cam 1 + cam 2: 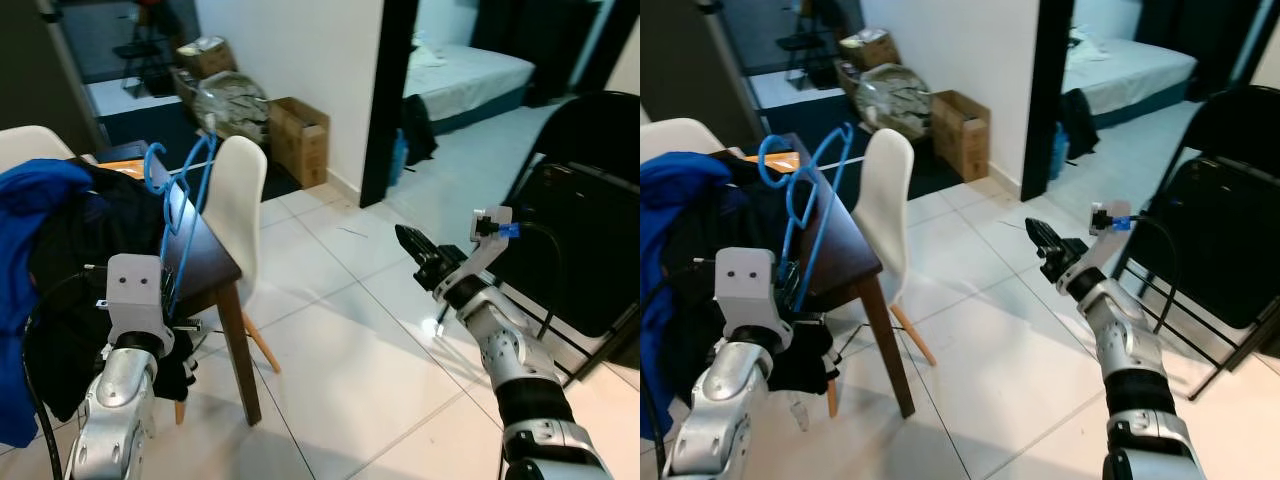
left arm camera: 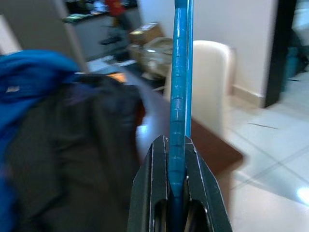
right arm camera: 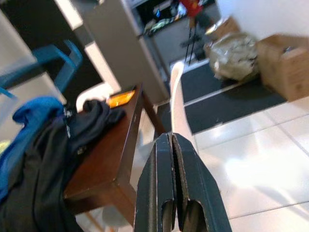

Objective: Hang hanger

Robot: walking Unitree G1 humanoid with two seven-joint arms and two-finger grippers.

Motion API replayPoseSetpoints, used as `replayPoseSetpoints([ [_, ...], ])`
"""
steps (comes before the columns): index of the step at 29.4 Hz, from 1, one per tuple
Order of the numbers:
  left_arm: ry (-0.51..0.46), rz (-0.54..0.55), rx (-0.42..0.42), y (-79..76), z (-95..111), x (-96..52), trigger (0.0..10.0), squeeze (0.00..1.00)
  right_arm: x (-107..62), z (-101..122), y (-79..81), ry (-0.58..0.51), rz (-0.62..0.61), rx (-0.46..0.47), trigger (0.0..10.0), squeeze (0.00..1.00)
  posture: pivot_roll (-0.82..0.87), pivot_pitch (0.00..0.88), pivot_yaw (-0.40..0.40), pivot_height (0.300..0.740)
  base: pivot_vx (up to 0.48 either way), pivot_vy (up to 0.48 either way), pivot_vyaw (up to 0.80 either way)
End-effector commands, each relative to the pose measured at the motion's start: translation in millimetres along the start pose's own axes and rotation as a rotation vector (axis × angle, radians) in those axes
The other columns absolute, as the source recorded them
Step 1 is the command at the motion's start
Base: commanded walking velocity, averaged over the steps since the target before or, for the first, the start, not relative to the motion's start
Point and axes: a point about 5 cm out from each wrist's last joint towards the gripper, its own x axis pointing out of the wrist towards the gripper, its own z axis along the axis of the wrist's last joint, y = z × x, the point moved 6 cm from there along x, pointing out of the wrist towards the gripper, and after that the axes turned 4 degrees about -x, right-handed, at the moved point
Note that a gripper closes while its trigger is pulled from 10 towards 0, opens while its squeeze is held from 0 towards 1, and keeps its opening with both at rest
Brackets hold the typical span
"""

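The robot's left arm is shining silver and looking round like a tube. A pale grey box is sitting on its wrist, showing two small dark dots. A black cable is running along this arm. The left gripper is showing two long black fingers with flat sides.

The right arm is shining silver too, with a black band going around it lower down. A small white part with a blue bit is sticking up at its wrist, and a thin black cable is looping from there. The right gripper is showing two black fingers, wide below and narrow at the tips.
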Motion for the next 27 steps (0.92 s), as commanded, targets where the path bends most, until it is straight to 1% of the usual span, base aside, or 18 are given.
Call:
replayPoseSetpoints([
  [1,-0.005,0.040,0.076,9.0,3,-1.2,10.0,0.00,4.6,-3,9.1,0.006,0.037,-0.007,10.0,0.00,0.10,0.000,-0.052,0.740,0.000,0.000,0.80],
  [2,-0.005,0.040,0.076,9.0,3,-1.2,10.0,0.00,4.6,-3,9.1,0.006,0.037,-0.007,10.0,0.00,0.10,0.000,-0.052,0.740,0.000,0.000,0.80],
  [3,-0.035,0.051,0.135,9.3,13,-0.9,10.0,0.00,5.1,-2,9.1,0.001,0.036,-0.002,10.0,0.00,0.11,0.000,-0.051,0.740,0.000,0.000,0.80],
  [4,-0.035,0.051,0.135,9.3,13,-0.9,10.0,0.00,5.1,-2,9.1,0.001,0.036,-0.002,10.0,0.00,0.11,0.000,-0.051,0.740,0.000,0.000,0.80],
  [5,-0.063,0.071,0.184,9.6,22,-0.7,10.0,0.00,5.5,-1,9.6,-0.004,0.038,0.002,10.0,0.00,0.11,0.000,-0.050,0.740,0.000,0.000,0.80],
  [6,-0.089,0.082,0.215,8.3,31,-0.6,10.0,0.00,5.8,-1,10.7,-0.007,0.044,0.004,10.0,0.00,0.10,0.000,-0.047,0.740,0.000,0.000,0.80],
  [7,-0.089,0.082,0.215,8.3,31,-0.6,10.0,0.00,5.8,-1,10.7,-0.007,0.044,0.004,10.0,0.00,0.10,0.000,-0.047,0.740,0.000,0.000,0.80],
  [8,-0.104,0.087,0.227,7.1,36,-0.4,10.0,0.00,6.0,-1,11.5,-0.009,0.049,0.004,10.0,0.00,0.10,0.000,-0.047,0.740,0.000,0.000,0.80],
  [10,-0.104,0.087,0.227,7.1,36,-0.4,10.0,0.00,6.0,-1,11.5,-0.009,0.049,0.004,10.0,0.00,0.10,0.000,-0.047,0.740,0.000,0.000,0.80],
  [11,-0.124,0.088,0.245,2.0,41,0.8,10.0,0.00,6.3,-1,13.6,-0.009,0.060,0.002,10.0,0.00,0.10,0.000,-0.046,0.740,0.000,0.000,0.80],
  [15,-0.126,0.092,0.253,-1.0,41,1.1,10.0,0.00,6.6,-1,15.6,-0.009,0.068,0.000,10.0,0.00,0.10,0.000,-0.045,0.740,0.000,0.000,0.80],
  [18,-0.107,0.096,0.248,-2.8,36,-1.7,10.0,0.00,6.8,-1,17.3,-0.010,0.078,0.000,10.0,0.00,0.10,0.000,-0.045,0.740,0.000,0.000,0.80],
  [22,-0.089,0.102,0.237,-2.1,31,-4.1,10.0,0.00,7.1,-1,18.5,-0.009,0.085,-0.001,10.0,0.00,0.10,0.000,-0.045,0.740,0.000,0.000,0.80],
  [27,-0.079,0.112,0.233,-1.0,30,-4.6,10.0,0.00,7.5,-3,21.9,-0.002,0.101,-0.011,10.0,0.00,0.11,0.000,-0.047,0.740,0.000,0.000,0.80],
])
